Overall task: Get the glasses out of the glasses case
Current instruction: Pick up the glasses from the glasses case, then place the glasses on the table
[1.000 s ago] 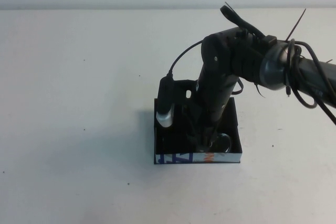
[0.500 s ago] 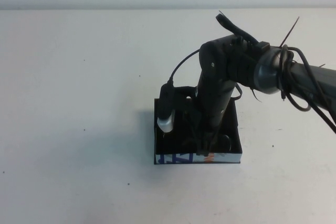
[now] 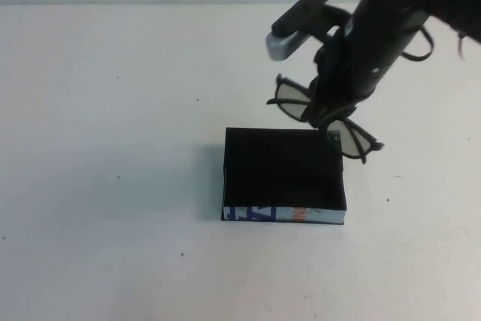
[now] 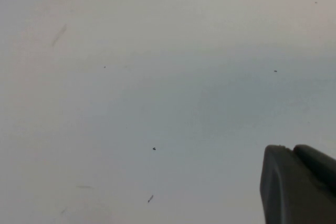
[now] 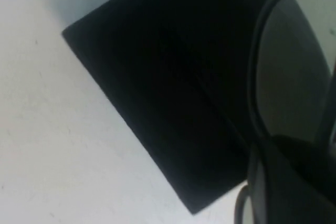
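The glasses (image 3: 323, 116) are hanging in the air above the far edge of the glasses case (image 3: 283, 177), clear of its black interior, with one lens out over the table (image 3: 113, 148) on the right. The right gripper (image 3: 325, 114) is clamping them at the bridge, reaching in from the upper right. The left gripper (image 4: 299, 184) is hovering over bare table; whether it is open cannot be told.

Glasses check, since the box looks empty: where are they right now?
In the high view the dark thick-framed glasses hang in the right tool, above the far right edge of the black rectangular glasses case.
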Available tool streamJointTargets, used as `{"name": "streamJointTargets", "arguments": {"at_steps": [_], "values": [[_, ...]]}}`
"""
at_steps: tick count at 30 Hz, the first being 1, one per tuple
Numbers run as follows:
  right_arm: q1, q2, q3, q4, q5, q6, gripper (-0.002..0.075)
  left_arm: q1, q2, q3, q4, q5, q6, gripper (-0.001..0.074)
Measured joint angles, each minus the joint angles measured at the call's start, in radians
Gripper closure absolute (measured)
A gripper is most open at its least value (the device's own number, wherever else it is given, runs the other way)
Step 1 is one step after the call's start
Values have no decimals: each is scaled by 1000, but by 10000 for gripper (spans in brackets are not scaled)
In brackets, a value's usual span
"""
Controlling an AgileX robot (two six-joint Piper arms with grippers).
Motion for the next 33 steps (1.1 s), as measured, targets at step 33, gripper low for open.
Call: {"name": "streamJointTargets", "arguments": {"at_steps": [33], "values": [[-352, -244, 818, 109, -475, 431, 652, 0, 0, 0, 0, 0, 0, 739]]}}
